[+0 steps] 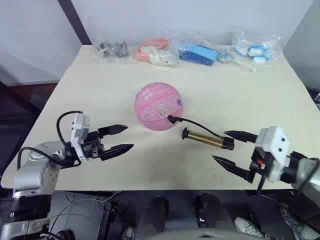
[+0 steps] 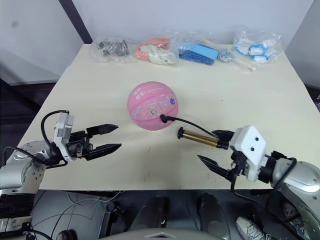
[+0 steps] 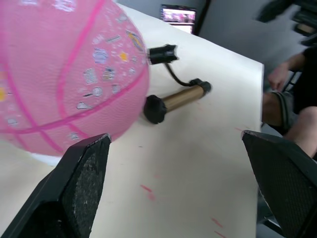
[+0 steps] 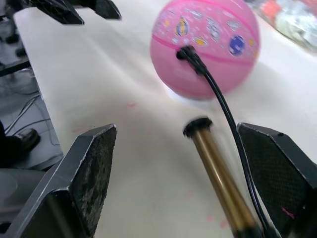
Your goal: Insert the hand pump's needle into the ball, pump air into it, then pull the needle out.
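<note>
Right gripper [image 1: 231,147] nearest, at 5 o'clock over the table [image 1: 280,100], fingers spread, empty, raised well clear of the hand pump [image 1: 207,139]. Left gripper [image 1: 121,138] at 8 o'clock, likewise spread and empty. Ball [image 1: 159,106] sits centre, round; needle [image 1: 171,119] fitting is at its skin. Ball likely light, springy, prone to roll: steady its side. Brass barrel looks stiff, slick; grip a black cap.

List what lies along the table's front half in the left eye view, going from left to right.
left gripper → ball → needle fitting at the ball → hand pump → right gripper
</note>
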Action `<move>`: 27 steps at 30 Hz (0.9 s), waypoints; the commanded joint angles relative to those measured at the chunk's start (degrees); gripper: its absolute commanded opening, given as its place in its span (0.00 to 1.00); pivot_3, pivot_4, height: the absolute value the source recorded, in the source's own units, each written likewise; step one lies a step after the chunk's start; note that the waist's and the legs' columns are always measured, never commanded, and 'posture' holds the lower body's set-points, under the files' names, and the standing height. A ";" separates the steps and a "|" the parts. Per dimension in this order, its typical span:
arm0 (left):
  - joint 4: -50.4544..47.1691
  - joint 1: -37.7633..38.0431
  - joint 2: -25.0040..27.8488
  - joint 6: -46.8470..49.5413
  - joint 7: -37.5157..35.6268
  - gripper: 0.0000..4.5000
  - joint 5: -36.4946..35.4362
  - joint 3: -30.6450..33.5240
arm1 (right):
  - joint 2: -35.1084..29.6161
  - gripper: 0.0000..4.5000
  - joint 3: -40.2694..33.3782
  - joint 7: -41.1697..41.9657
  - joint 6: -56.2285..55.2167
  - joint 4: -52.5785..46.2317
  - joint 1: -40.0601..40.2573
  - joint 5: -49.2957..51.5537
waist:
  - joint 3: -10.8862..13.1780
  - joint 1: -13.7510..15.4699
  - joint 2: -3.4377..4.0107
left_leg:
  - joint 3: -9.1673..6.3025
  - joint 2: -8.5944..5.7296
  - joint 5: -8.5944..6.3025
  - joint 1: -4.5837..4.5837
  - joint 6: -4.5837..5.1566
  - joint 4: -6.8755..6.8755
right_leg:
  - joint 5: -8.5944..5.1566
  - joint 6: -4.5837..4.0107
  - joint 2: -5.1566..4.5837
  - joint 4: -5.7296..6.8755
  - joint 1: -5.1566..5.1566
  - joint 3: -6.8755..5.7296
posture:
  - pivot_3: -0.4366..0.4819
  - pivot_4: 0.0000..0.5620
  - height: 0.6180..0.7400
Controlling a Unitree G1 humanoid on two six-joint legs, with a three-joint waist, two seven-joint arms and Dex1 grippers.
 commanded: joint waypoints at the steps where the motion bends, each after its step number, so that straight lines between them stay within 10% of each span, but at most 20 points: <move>1: 0.35 -5.53 1.87 0.93 1.20 1.00 -0.55 1.64 | -0.99 0.91 -10.94 2.97 -5.08 -3.23 5.43 3.27 | -0.03 0.72 -0.05 | -0.08 -0.02 0.00 0.00 0.00 0.01 | 0.00 0.01 0.02 0.00 0.03 -0.04 | 0.48 0.27 1.00; 16: 19.63 -33.40 -5.32 -2.43 5.43 1.00 12.42 -11.07 | -6.08 0.91 -0.15 -5.42 -4.08 0.00 -5.52 6.26 | -0.09 1.09 -0.18 | -0.10 0.01 -0.01 0.13 0.01 0.18 | 0.08 -0.01 0.20 -0.07 0.30 0.00 | 0.48 0.27 1.00; 27: 28.20 -35.34 -10.98 -11.66 7.85 1.00 21.99 -16.24 | -5.45 0.91 20.21 -10.12 -2.31 6.97 -21.09 -3.35 | -0.10 1.04 -0.19 | -0.12 -0.06 0.00 0.15 0.02 0.25 | 0.12 0.05 0.18 -0.04 0.31 0.04 | 0.48 0.27 1.00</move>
